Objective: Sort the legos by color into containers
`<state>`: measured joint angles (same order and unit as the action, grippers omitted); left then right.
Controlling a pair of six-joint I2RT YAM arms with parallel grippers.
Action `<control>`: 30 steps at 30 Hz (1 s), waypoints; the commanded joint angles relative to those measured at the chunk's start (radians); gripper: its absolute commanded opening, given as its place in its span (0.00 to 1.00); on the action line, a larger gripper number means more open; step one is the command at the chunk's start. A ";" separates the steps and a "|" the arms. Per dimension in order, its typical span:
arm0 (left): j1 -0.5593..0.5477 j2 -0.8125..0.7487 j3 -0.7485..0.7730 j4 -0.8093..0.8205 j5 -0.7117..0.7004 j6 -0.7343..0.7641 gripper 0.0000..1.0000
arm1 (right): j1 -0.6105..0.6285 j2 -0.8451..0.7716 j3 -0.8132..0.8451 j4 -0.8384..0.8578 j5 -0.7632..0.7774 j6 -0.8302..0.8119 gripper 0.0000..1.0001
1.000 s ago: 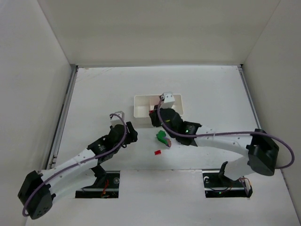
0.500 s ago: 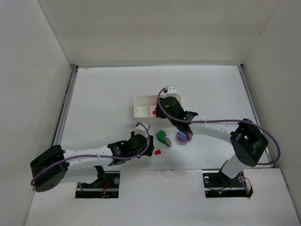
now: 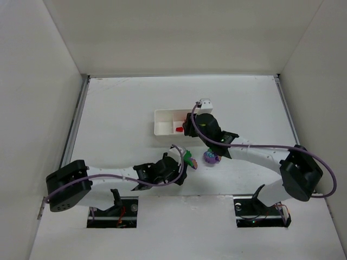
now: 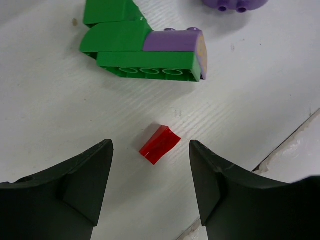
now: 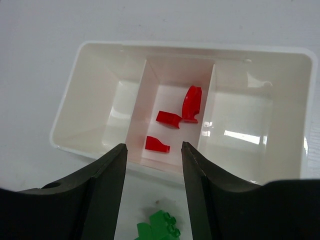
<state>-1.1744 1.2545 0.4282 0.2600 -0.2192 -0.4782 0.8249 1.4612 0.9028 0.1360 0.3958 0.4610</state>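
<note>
The white tray (image 3: 161, 121) stands mid-table; in the right wrist view its rim (image 5: 190, 46) frames three compartments. The middle one holds three red legos (image 5: 168, 118); the outer two look empty. My right gripper (image 3: 187, 130) is open and empty at the tray's near edge (image 5: 154, 150). My left gripper (image 3: 181, 172) is open, its jaws either side of a small red lego (image 4: 160, 144) on the table, not touching it. A green and purple lego cluster (image 4: 140, 50) lies just beyond it, also in the top view (image 3: 188, 158). A loose purple lego (image 3: 210, 157) lies to its right.
A green brick (image 5: 159, 227) shows below the right gripper's fingers. White walls enclose the table on three sides. A seam in the table surface (image 4: 290, 142) runs near the left gripper's right finger.
My left arm has swung right and brought its open gripper over the loose red lego. My right gripper has shifted slightly right at the tray, uncovering red pieces in the middle compartment.
</note>
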 commanded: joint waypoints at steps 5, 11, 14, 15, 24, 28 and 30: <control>-0.034 0.051 0.053 0.045 0.078 0.088 0.56 | -0.011 -0.007 -0.010 0.054 -0.017 0.008 0.54; -0.027 0.118 0.089 0.035 0.058 0.118 0.50 | -0.013 -0.032 -0.027 0.056 -0.018 0.008 0.53; -0.037 0.158 0.106 0.032 0.054 0.130 0.42 | -0.017 -0.053 -0.039 0.056 -0.018 0.010 0.53; -0.040 0.169 0.112 0.025 0.049 0.131 0.38 | -0.019 -0.062 -0.044 0.056 -0.018 0.010 0.53; -0.096 0.181 0.141 -0.094 -0.041 0.131 0.15 | -0.083 -0.166 -0.099 0.056 -0.037 0.022 0.53; -0.104 0.136 0.146 -0.126 -0.078 0.125 0.12 | -0.096 -0.202 -0.116 0.056 -0.038 0.024 0.53; -0.084 0.050 0.126 -0.128 -0.080 0.113 0.12 | -0.100 -0.214 -0.123 0.056 -0.038 0.024 0.53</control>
<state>-1.2728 1.4113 0.5510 0.1822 -0.2584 -0.3595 0.7326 1.2793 0.7990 0.1429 0.3691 0.4747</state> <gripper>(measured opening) 0.188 0.536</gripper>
